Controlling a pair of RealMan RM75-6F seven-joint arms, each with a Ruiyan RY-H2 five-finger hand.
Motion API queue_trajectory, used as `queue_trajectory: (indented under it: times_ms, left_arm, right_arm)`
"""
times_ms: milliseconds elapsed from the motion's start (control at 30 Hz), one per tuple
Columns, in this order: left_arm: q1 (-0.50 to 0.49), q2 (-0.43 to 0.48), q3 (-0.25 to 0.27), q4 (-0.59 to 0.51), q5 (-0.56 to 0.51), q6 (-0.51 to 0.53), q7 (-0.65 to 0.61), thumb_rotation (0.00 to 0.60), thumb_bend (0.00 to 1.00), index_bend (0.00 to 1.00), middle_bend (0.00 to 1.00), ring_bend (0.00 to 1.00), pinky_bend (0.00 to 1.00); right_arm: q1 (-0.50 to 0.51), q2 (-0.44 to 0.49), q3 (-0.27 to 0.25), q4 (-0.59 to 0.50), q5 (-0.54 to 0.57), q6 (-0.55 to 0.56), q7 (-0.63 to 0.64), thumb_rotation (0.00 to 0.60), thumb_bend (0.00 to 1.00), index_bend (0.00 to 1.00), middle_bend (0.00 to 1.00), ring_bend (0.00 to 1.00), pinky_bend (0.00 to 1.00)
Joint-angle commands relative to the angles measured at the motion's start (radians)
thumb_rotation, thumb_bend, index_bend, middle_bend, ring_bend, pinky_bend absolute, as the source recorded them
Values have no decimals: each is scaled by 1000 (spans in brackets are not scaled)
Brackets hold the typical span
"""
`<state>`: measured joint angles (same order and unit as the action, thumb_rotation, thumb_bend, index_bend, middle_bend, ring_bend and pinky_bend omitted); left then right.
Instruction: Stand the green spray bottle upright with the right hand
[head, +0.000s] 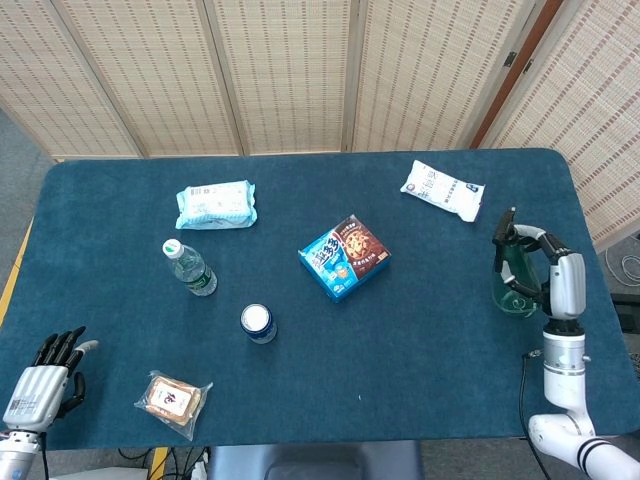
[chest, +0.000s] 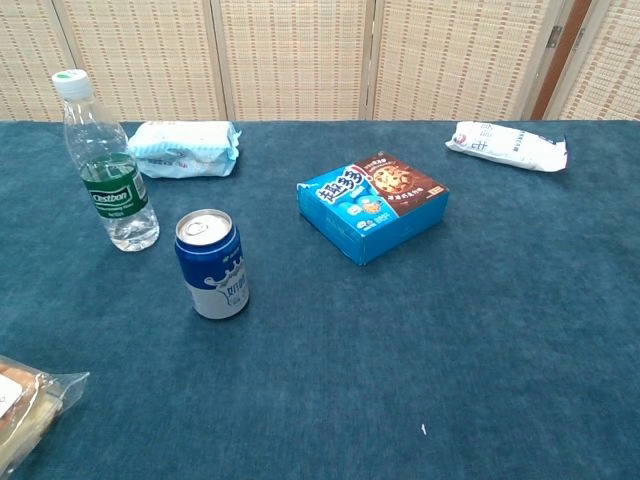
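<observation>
In the head view the green spray bottle (head: 514, 283) is held near the table's right edge, its round base above the blue cloth and its black nozzle on top. My right hand (head: 558, 277) is on the bottle's right side, and its fingers (head: 531, 238) wrap around the neck just under the nozzle. My left hand (head: 42, 375) hangs off the front left corner of the table, fingers apart and holding nothing. The chest view shows neither hand nor the bottle.
A white snack packet (head: 442, 189) lies behind the spray bottle. A blue cookie box (head: 344, 256) sits mid-table, with a blue can (head: 258, 322), a water bottle (head: 189, 267), a pale wipes pack (head: 216, 204) and a wrapped snack (head: 172, 400) to the left.
</observation>
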<state>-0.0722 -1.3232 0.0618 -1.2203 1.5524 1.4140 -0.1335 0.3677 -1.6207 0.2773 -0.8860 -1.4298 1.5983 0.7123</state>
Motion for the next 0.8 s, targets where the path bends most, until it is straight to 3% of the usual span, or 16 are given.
queue_trajectory:
  times_ms: [33, 300, 800]
  left_arm:
    - [1, -1, 1, 0, 0, 0, 1, 600, 738, 182, 68, 66, 0]
    - [3, 1, 5, -6, 3, -1, 7, 600, 738, 182, 68, 66, 0]
    - [29, 27, 21, -49, 21, 35, 53, 600, 738, 182, 68, 66, 0]
  right_arm:
    - [-8, -10, 6, -3, 0, 14, 54, 600, 300, 489, 566, 473, 553]
    - [-30, -61, 5, 39, 0, 36, 215, 600, 300, 489, 566, 473, 553]
    - [-43, -258, -14, 287, -12, 86, 449, 600, 300, 489, 566, 473, 553]
